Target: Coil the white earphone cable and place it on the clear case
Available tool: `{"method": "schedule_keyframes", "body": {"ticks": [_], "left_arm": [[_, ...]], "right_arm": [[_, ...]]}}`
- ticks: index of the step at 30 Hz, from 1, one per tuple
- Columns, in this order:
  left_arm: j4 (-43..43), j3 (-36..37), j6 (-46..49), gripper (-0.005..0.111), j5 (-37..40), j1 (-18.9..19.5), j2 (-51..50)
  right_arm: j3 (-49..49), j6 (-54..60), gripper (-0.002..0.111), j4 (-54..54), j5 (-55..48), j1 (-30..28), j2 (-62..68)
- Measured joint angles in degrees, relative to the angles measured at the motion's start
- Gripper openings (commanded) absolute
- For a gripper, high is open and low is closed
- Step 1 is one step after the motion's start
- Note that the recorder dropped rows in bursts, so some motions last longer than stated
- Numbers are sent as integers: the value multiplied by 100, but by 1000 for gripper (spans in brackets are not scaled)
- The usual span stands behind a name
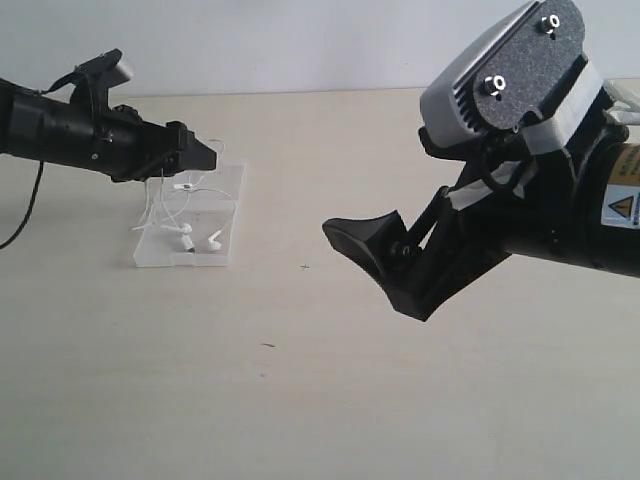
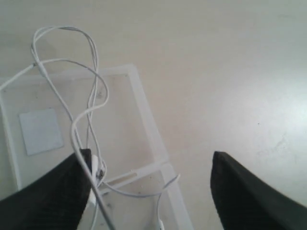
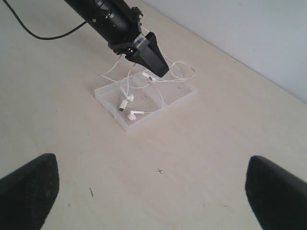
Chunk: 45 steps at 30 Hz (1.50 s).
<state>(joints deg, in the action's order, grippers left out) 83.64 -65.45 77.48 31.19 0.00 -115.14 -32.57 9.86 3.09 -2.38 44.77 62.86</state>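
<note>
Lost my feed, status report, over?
Left gripper open over the case. Right gripper open, well clear. Earphone cable sprawled on case, one strand across a left finger.

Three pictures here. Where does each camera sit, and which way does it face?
Exterior: off the arms, facing across the table toward a pale wall; left tool above the clear case, right tool looming near.
Left wrist: on the left arm, looking down between its two dark fingers at the white earphone cable and case.
Right wrist: on the right arm, looking across at the case and left arm; its own fingertips edge the picture.
Shared: all three show case and cable.
</note>
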Motion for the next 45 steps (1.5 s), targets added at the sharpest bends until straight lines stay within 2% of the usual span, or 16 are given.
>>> {"method": "schedule_keyframes", "body": {"ticks": [13,22,29,38,45], "left_arm": [[-1757,-36,-1546,68,-11,-17,158],[-2830,-511,-2575,68,-140,-633,158],[-4167,-751,-3783,68,-209,-745,158],[-5320,-761,-4512,68,175,-745,158],[-6546,-990,-5470,68,726,-745,168]], "right_arm": [[0,0,105,0,0,0,0],[0,0,105,0,-101,0,0],[0,0,105,0,-133,0,0],[0,0,105,0,-142,0,0],[0,0,105,0,-142,0,0]]}}
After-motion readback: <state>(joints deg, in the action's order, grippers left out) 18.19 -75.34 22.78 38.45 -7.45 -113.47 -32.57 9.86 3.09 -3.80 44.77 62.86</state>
